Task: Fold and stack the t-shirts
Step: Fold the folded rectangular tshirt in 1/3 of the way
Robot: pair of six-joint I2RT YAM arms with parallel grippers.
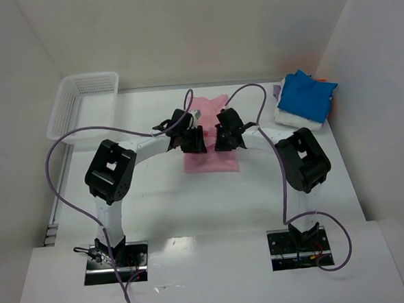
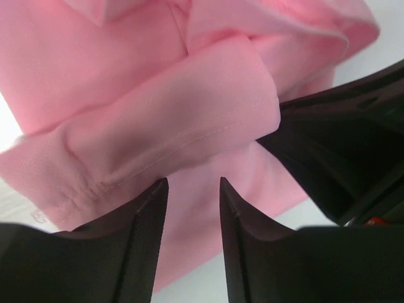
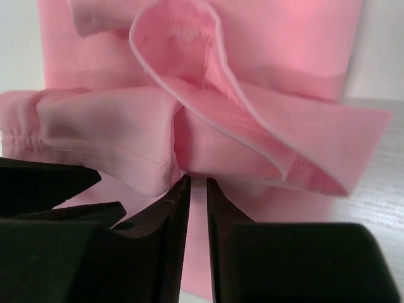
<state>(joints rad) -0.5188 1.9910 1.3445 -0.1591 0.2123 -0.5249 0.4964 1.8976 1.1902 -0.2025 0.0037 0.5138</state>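
A light pink t-shirt [image 1: 211, 161] lies partly folded in the middle of the table, and both grippers are low over it. My left gripper [image 1: 193, 141] [image 2: 194, 184] is open. Its tips rest just short of a raised pink fold [image 2: 170, 120], and no cloth is between them. My right gripper [image 1: 226, 137] [image 3: 197, 180] stands nearly closed, with a bunched fold of the pink t-shirt [image 3: 208, 126] just beyond its tips. In the left wrist view the right gripper [image 2: 341, 151] shows as a black shape at the fold's end. A bright blue t-shirt [image 1: 307, 93] tops a stack over a white one [image 1: 297, 119] at the back right.
A white mesh basket [image 1: 82, 104] stands at the back left. A lavender cloth [image 1: 278, 90] peeks out behind the stack. White walls close in the table on three sides. Purple cables loop from both arms.
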